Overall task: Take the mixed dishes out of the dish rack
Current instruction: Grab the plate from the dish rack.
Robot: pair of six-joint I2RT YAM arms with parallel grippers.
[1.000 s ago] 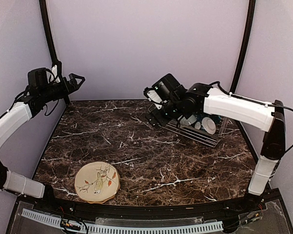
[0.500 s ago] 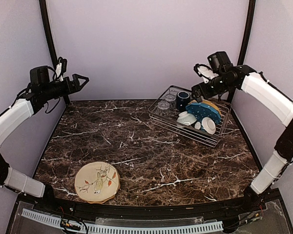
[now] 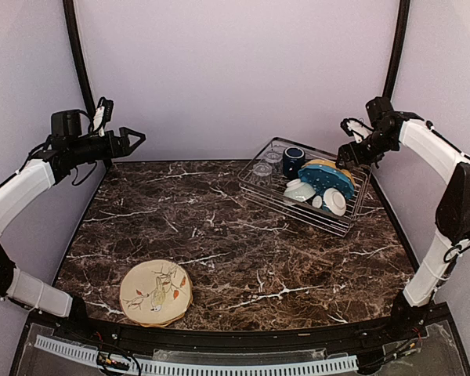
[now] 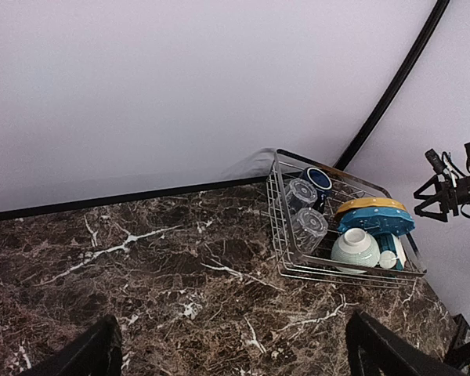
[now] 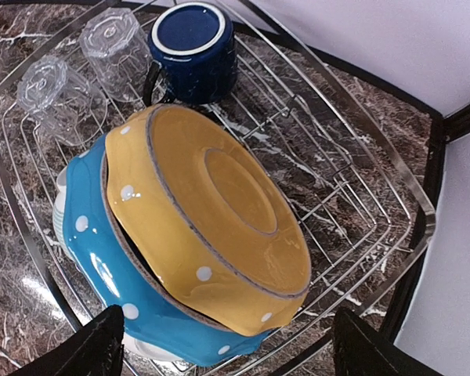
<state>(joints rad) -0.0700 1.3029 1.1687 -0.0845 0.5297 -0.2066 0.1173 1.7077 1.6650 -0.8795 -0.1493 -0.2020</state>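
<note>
Dish rack (image 3: 294, 210): thin silver wire, upper right of the top view. Inside it, the mustard plate (image 5: 219, 211) leans on the blue dotted plate (image 5: 110, 282), both on edge. Beside them are the navy mug (image 5: 192, 47), clear tumblers (image 5: 113, 43) and white bowls (image 3: 300, 190).

Glazed ceramic and glass: stiff, slick, chippable (plates probably heaviest). Best hold judged to be the mustard plate's exposed scalloped rim.

Right gripper (image 3: 346, 154) hovers above, fingers spread, empty. Left gripper (image 3: 135, 139) likewise, upper left.
</note>
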